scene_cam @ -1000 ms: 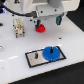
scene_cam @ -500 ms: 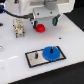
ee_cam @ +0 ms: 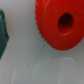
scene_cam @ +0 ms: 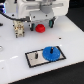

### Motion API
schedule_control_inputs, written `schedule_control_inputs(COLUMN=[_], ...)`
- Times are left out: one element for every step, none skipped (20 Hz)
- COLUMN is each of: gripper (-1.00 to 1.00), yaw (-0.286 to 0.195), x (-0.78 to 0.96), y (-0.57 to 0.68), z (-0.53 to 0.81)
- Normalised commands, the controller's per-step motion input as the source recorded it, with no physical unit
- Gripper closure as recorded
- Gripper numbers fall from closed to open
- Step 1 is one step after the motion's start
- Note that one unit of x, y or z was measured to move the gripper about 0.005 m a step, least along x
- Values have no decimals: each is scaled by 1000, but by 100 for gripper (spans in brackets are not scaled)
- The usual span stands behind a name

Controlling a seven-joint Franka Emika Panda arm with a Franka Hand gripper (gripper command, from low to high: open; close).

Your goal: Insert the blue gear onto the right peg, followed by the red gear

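Observation:
The blue gear [scene_cam: 50, 53] lies flat on the right end of the white black-edged plate [scene_cam: 33, 60], the right peg sticking up through its centre. A thin dark pin [scene_cam: 37, 54] stands on the plate's left part. The red gear [scene_cam: 38, 27] lies on the white table behind the plate. My gripper [scene_cam: 43, 23] hangs just above it, open and empty, with a dark fingertip on either side. In the wrist view the red gear [ee_cam: 59, 25] is large and close, its central hole visible. No finger touches it.
A small tan and dark block [scene_cam: 18, 28] stands to the exterior view's left of the red gear. A dark green-blue shape [ee_cam: 3, 38] sits at the wrist view's edge beside the red gear. The white arm body fills the back of the exterior view.
The arm has sunk a little toward the red gear. The red gear, the blue gear and the plate have not moved.

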Motion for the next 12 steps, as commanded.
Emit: schedule_control_inputs(gripper=[100, 100, 100, 100, 100, 100, 100, 100, 100, 100, 100, 100], yaw=[0, 0, 0, 0, 0, 0, 0, 0, 0, 0, 0, 0], x=[-27, -10, -1, -2, -4, 3, -1, -8, 9, 1, 16, 29], y=[-82, 2, 3, 1, -6, 0, 1, 6, 3, 2, 1, -1], z=[-83, -70, -49, -53, -65, -25, -9, -4, -5, 0, 22, 143])
